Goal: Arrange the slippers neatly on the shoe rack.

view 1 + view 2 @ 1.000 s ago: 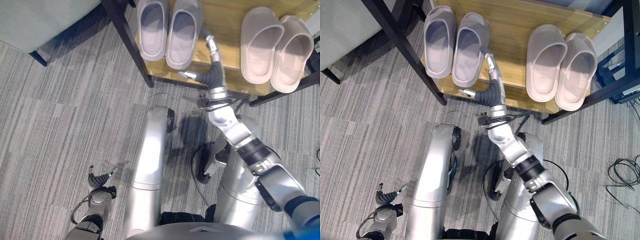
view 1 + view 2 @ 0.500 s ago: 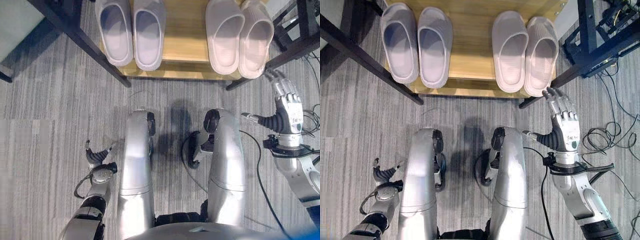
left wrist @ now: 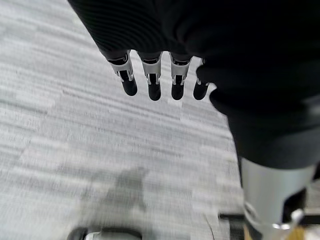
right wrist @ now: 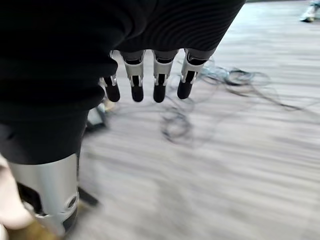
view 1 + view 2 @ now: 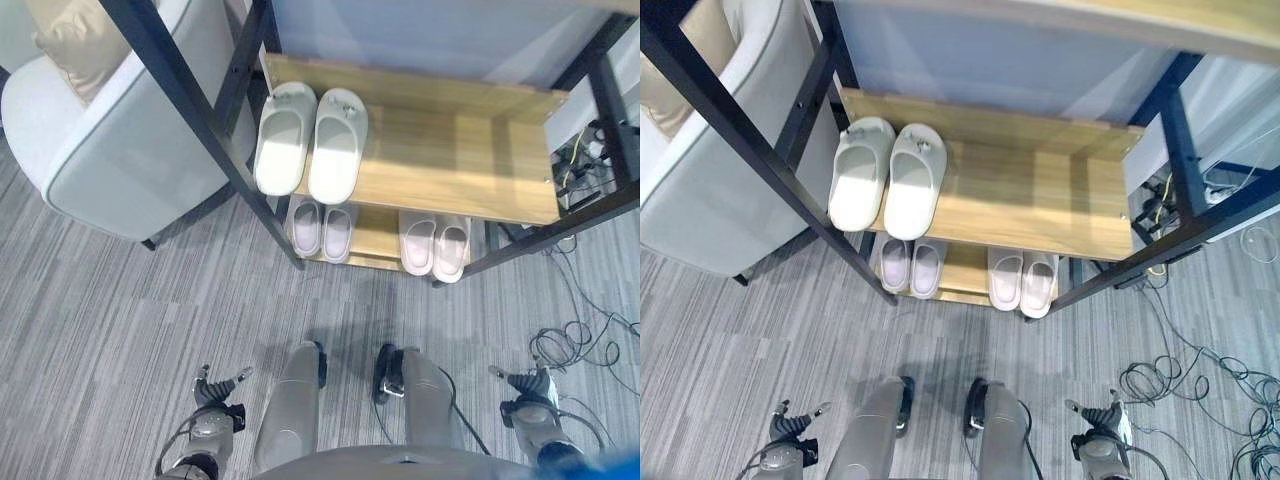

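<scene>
Left eye view: the shoe rack (image 5: 455, 165) carries one white pair of slippers (image 5: 311, 140) side by side at the left end of its upper wooden shelf, and two smaller pairs (image 5: 322, 229) (image 5: 434, 244) on the lower shelf, set apart from each other. Left hand (image 5: 216, 387) and right hand (image 5: 527, 385) hang low over the grey carpet (image 5: 120, 310), fingers relaxed and holding nothing. An armchair (image 5: 110, 150) stands left of the rack.

White slipper pair (image 5: 310, 140) side by side, 9 o'clock end of shoe rack (image 5: 470, 170) upper shelf. Lower shelf: lilac pair (image 5: 321, 229) at 9 o'clock, pinkish pair (image 5: 435, 244) at 3 o'clock.
</scene>
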